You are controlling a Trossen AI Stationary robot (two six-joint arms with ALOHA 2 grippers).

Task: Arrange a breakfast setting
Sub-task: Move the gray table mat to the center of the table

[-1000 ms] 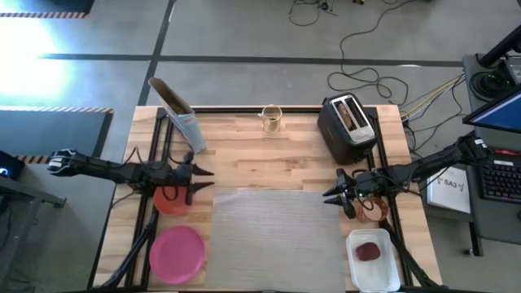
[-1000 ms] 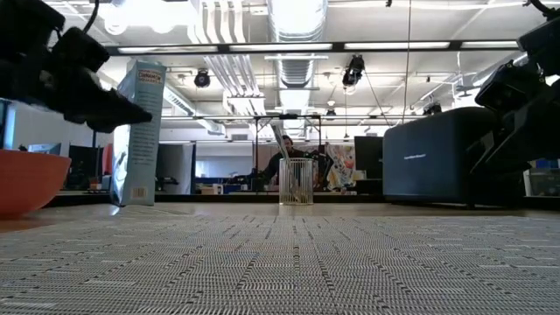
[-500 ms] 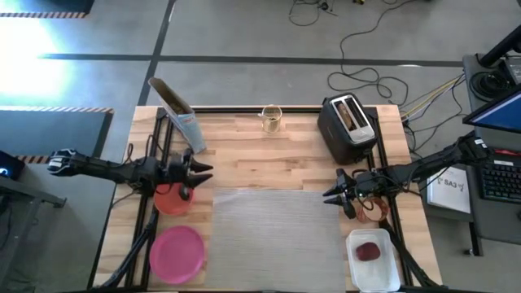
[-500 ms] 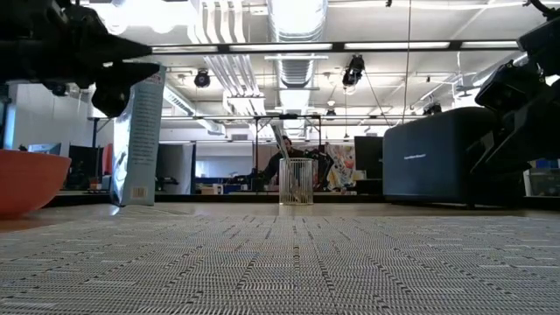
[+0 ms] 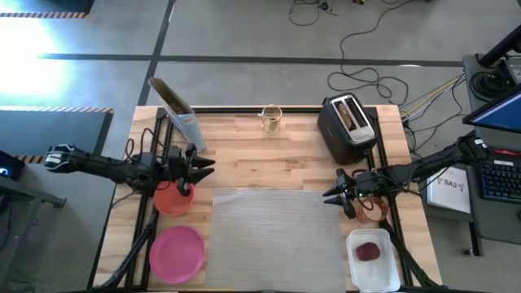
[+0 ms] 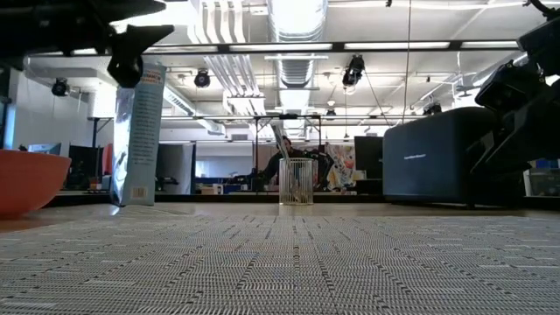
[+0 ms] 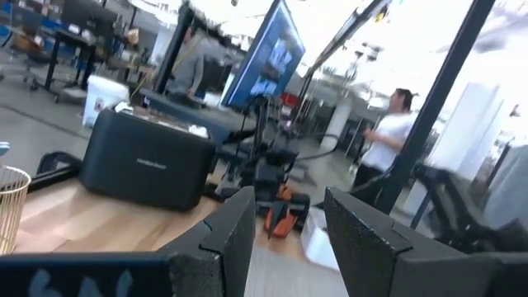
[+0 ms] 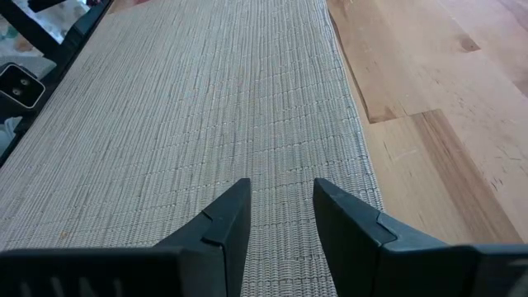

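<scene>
Nearest me, the round pink plastic plate (image 5: 177, 253) lies flat on the bench at the left front corner, just off the grey woven rectangular placemat (image 5: 275, 236). It looks light, stiff and slick, so I would pinch it at the rim rather than try from above.

Beyond it sits the smaller red-orange bowl (image 5: 168, 199), touching nothing I can see. It is probably light and hard too, and its upright wall gives a good edge for one finger inside and one outside.

My left gripper (image 5: 203, 167) hangs above the bench just past the bowl's far rim, raised and pointing toward the toaster (image 5: 348, 126); its fingers (image 7: 219, 243) stand partly apart with nothing between them. The bowl is below and slightly behind them, the plate well apart.

My right gripper (image 5: 330, 195) waits over the placemat's right edge, fingers (image 8: 223, 223) likewise parted and empty, the mat's soft weave directly beneath.
</scene>
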